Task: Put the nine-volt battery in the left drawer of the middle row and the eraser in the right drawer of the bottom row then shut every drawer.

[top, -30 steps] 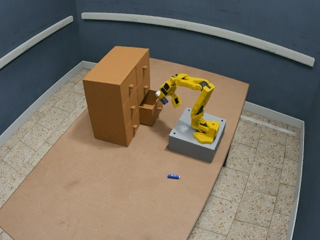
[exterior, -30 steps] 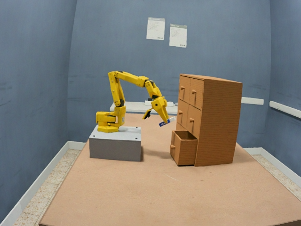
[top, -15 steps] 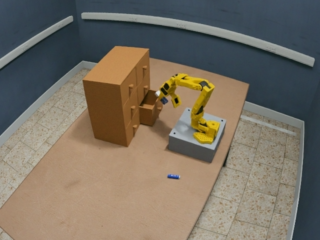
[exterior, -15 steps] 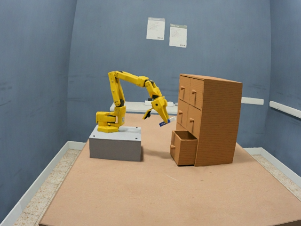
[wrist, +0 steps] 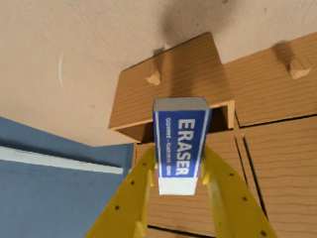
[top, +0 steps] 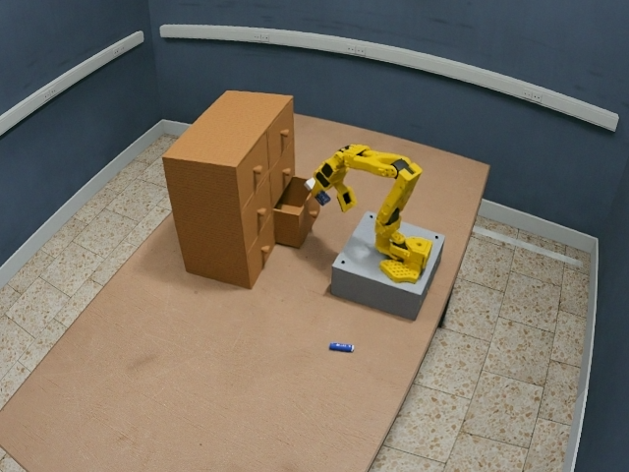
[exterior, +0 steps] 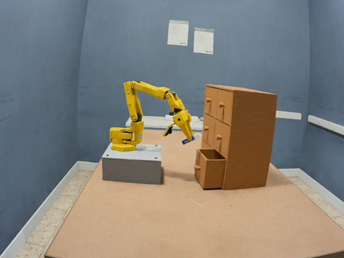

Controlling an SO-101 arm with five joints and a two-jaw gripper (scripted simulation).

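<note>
The jaws pinch the eraser across its printed sleeve, high by the open drawer, above the worktop and away from its edges. Likely light and slightly springy, it should tolerate this mid-body hold; the sleeve might slip, though its clearance from the rim is hard to judge.

Between the earlier pictures and now, any change is too slight to tell with certainty. At most, the eraser and the claw gripping it have shifted by a trace, at the chest's side of the tabletop, towards its far edge in the top view; the direction cannot be told.
</note>
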